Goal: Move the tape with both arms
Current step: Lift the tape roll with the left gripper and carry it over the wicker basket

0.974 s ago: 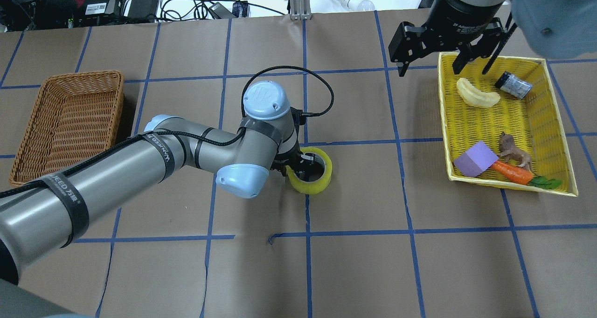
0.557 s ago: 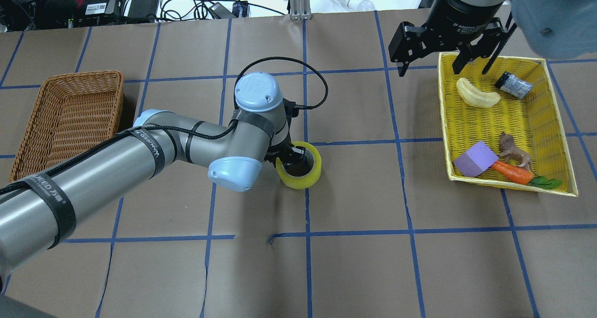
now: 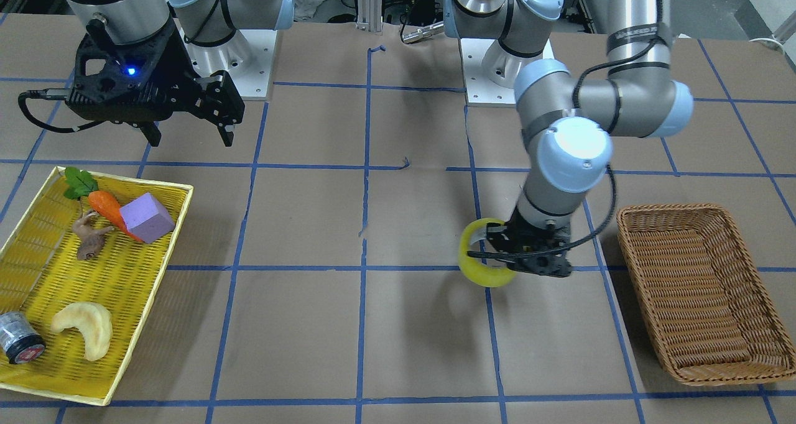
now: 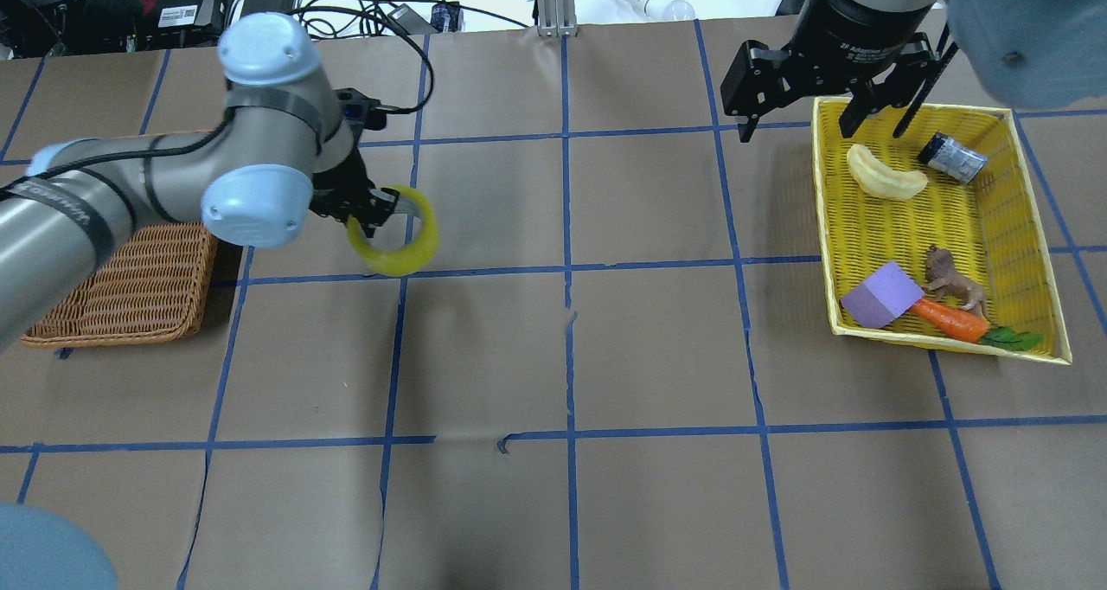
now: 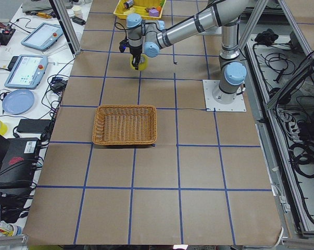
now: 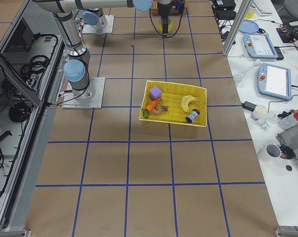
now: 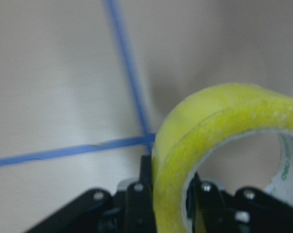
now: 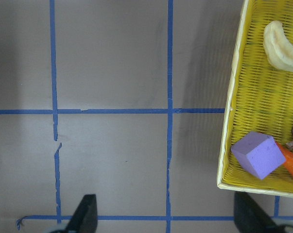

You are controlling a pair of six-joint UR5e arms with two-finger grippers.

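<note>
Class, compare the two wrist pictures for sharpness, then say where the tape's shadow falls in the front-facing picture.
Left wrist view: the tape, close to the lens, is soft and out of focus. Right wrist view: sharp, yellow tray and purple block crisp. Front-facing view: a soft shadow lies on the table just left of the tape.

Table (image 4: 657,356): brown paper cover, blue tape grid lines (image 4: 657,265), the lines broken in spots. Yellow tray (image 4: 943,344) sits flat at one end. Wicker basket (image 4: 130,304) at the opposite end, well apart from the tray. Two white base plates (image 3: 252,63) along the robot-side edge.
</note>
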